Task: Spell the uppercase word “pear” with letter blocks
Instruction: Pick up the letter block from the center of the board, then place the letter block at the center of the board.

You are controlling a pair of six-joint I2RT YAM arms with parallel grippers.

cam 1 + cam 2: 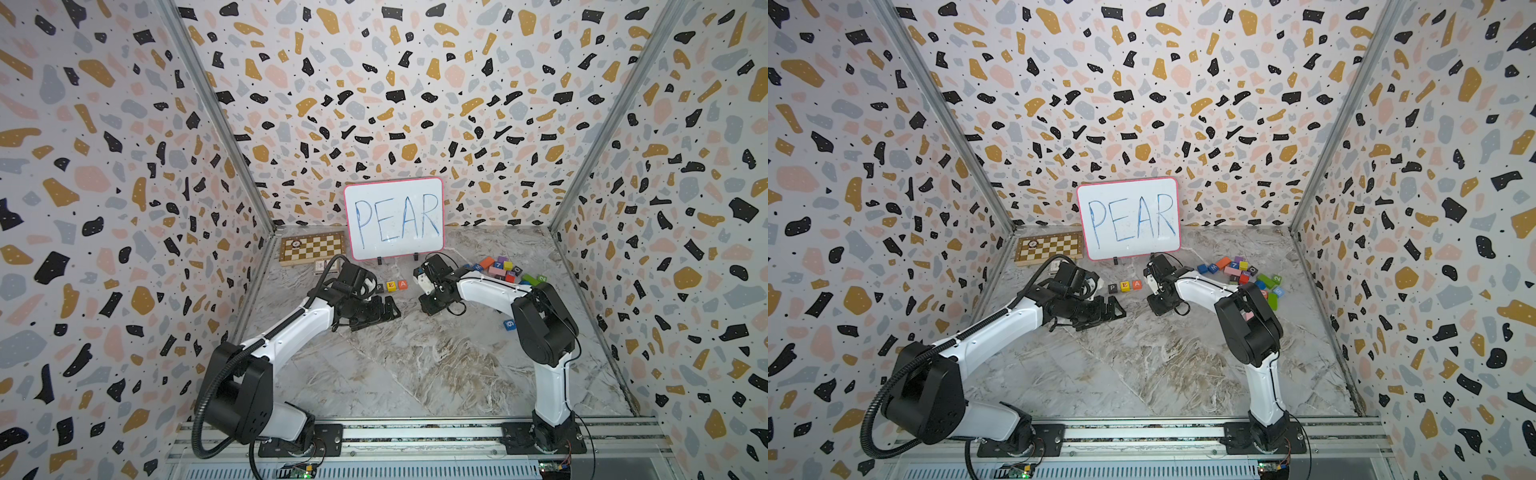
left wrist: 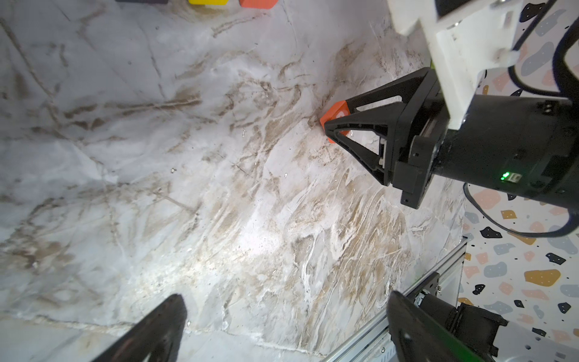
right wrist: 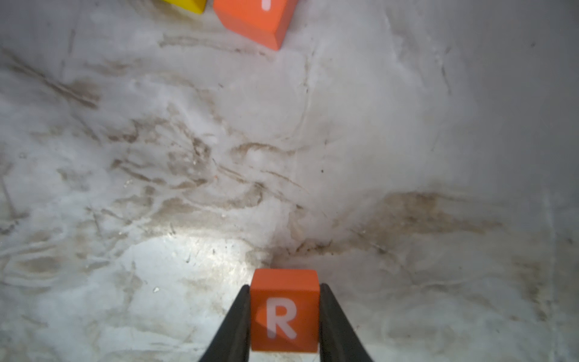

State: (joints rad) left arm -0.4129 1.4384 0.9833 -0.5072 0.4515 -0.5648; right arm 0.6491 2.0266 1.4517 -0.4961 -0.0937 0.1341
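Your right gripper (image 3: 285,287) clamped on orange-red painted R cube (image 3: 285,313), white letter facing up; near orange A cube (image 3: 253,22), apart. Your left gripper (image 2: 285,296) spread wide, empty.

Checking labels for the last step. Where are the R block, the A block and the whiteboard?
R block (image 3: 284,310): right wrist view, on its lettered face.
A block (image 1: 402,284): in a top view, on its lettered top face.
Whiteboard (image 1: 394,219): in a top view, middle of its writing surface.

Whiteboard (image 1: 394,218) says PEAR — P, E, A cubes (image 1: 391,286) — R cube (image 3: 284,310).
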